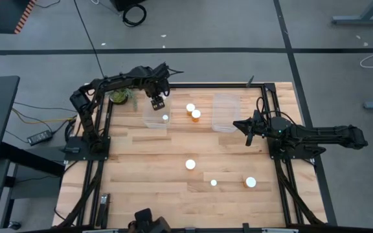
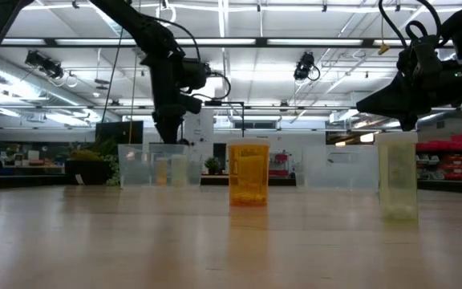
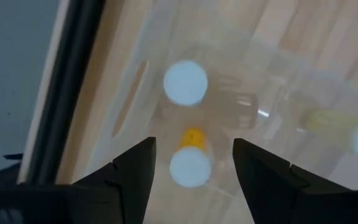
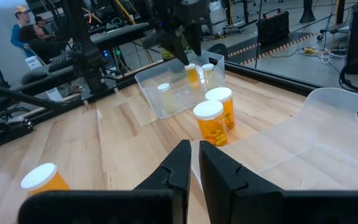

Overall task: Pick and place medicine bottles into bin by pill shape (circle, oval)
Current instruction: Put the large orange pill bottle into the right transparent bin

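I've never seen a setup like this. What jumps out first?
The left gripper hangs open over a clear bin at the table's far edge, where capped bottles already lie. The right gripper waits beside a second clear bin. More orange bottles stand scattered across the wooden table.

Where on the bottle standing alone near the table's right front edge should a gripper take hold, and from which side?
Judging by the high view, that medicine bottle stands upright, white cap up, with bare table all around it. A grip from straight above, fingers closing on the cylindrical amber body just under the cap, looks best. The right gripper, beside the right bin, is the nearer one.
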`<action>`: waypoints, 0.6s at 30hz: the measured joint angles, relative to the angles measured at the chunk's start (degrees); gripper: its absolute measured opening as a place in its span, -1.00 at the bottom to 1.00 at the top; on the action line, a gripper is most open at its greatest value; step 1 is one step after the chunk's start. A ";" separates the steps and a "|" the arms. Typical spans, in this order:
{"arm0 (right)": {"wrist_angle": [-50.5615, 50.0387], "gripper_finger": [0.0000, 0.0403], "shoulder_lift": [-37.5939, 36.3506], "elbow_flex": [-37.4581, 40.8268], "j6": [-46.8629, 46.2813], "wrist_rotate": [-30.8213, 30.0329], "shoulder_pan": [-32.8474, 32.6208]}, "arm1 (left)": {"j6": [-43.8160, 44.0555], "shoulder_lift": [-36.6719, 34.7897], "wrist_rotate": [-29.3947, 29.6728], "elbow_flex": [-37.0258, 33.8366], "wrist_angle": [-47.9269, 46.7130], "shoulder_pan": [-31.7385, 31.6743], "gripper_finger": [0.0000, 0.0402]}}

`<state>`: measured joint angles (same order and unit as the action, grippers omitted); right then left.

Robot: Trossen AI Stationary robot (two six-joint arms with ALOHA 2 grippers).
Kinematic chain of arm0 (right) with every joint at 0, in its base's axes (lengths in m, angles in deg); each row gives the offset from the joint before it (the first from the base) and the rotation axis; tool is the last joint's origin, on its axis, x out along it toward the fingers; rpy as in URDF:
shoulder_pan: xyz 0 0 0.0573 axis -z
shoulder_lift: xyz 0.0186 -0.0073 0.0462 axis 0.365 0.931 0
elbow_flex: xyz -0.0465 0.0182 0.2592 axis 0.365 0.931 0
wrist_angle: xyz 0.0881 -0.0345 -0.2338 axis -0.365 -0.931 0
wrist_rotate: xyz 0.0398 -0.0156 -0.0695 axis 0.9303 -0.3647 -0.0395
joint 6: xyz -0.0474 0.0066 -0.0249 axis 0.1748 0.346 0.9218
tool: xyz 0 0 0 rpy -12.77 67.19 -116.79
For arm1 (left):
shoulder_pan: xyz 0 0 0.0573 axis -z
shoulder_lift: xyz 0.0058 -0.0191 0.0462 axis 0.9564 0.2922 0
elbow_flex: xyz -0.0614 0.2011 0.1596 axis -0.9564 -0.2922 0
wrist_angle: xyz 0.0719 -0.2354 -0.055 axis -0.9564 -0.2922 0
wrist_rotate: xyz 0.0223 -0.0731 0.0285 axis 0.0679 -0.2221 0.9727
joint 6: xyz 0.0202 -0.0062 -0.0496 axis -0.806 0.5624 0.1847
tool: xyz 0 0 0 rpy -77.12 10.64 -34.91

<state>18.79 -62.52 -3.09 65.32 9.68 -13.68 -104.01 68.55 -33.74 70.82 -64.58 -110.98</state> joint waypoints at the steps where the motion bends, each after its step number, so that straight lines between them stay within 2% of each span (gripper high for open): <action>1: 0.02 -0.81 -0.01 0.00 0.00 -0.01 0.02 | 0.00 0.00 -0.08 0.84 -0.59 0.37 0.12; 7: 0.00 -0.81 -0.01 -0.01 0.00 -0.01 0.00 | 0.58 -0.03 -2.28 4.65 -2.45 4.41 0.13; 18: 0.01 -0.81 0.01 -0.01 0.00 0.00 0.02 | 11.09 -0.03 -5.45 5.14 1.13 17.49 0.13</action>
<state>18.80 -62.51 -3.10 65.32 9.67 -13.66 -92.92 68.52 -39.19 75.97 -63.45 -93.49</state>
